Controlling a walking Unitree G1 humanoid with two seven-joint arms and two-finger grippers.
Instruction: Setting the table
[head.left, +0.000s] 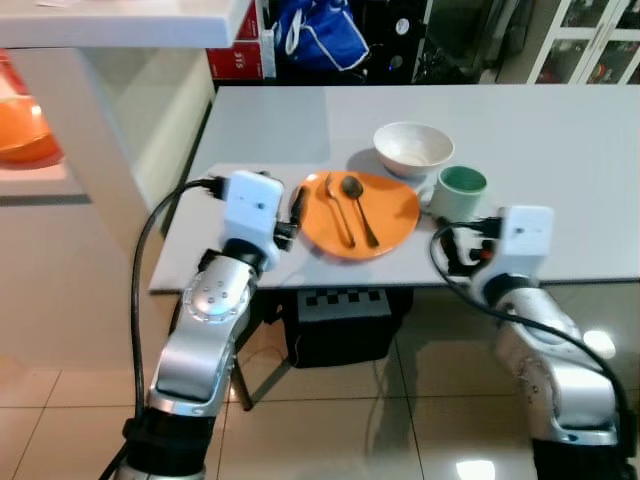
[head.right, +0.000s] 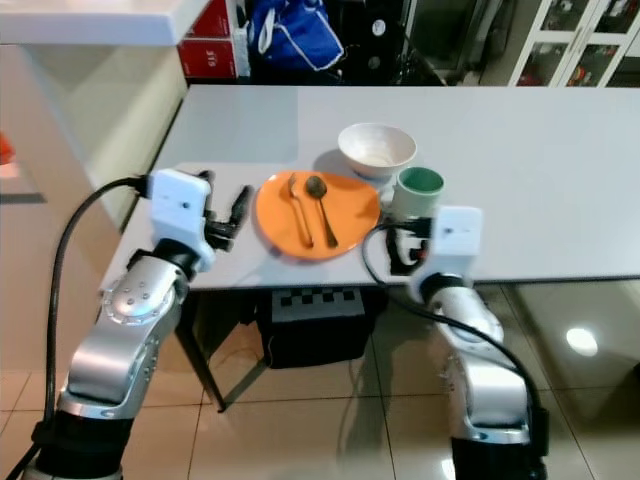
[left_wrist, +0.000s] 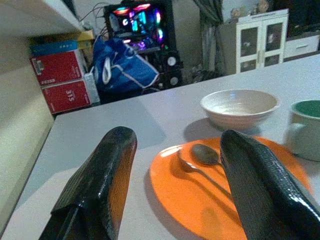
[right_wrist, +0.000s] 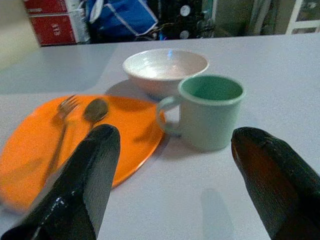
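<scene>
One orange plate (head.left: 360, 215), holding one fork (head.left: 338, 208) and one spoon (head.left: 358, 203), is set on the tabletop (head.left: 560, 150) beside one white bowl (head.left: 413, 148) and one green mug (head.left: 460, 192). Both the left hand (left_wrist: 175, 187) and the right hand (right_wrist: 175, 185) are held released, grasping nothing.

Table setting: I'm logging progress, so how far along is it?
Early, it seems. An orange plate sits near the table edge with a fork and spoon lying on it. A white bowl and green mug crowd beside it. Nothing is in hand: the left gripper is open at the plate, the right gripper open before the mug. Spreading the cutlery, bowl and mug probably remains.
</scene>
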